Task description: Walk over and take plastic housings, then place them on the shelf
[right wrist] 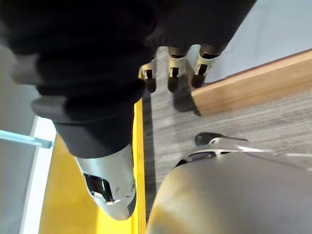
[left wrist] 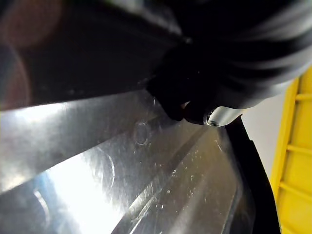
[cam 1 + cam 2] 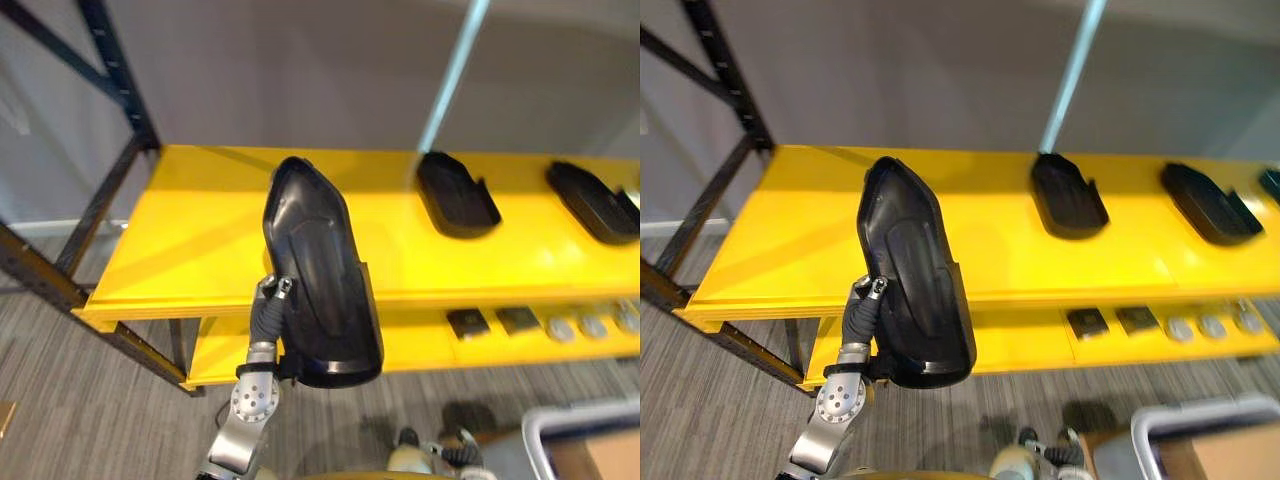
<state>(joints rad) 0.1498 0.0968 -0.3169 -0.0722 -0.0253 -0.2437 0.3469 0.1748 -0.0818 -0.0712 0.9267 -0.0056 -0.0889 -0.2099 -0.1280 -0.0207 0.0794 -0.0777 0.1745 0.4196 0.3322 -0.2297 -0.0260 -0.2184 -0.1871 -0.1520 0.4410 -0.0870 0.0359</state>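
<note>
While my left hand [image 3: 268, 312] grips a long black housing [image 3: 318, 260] by its left side edge, the piece stands upright in the air before the yellow shelf [image 3: 180, 260], not yet set on it. From the head views my fingers are partly hidden behind the housing. The left wrist view fills that in: a dark fingertip [image 2: 195, 109] is curled hard against the glossy, scratched inner face, so the hand is clamped on it. The head views also give me three more housings [image 3: 458, 195] [image 3: 592, 203] lying flat on the top board, well apart from mine, and small parts [image 3: 520, 320] on the lower board. My right hand [image 1: 174, 68] shows in its wrist view, fingers loose and holding nothing, above the grey carpet [image 1: 195, 122] beside a wooden edge [image 1: 253, 87].
</note>
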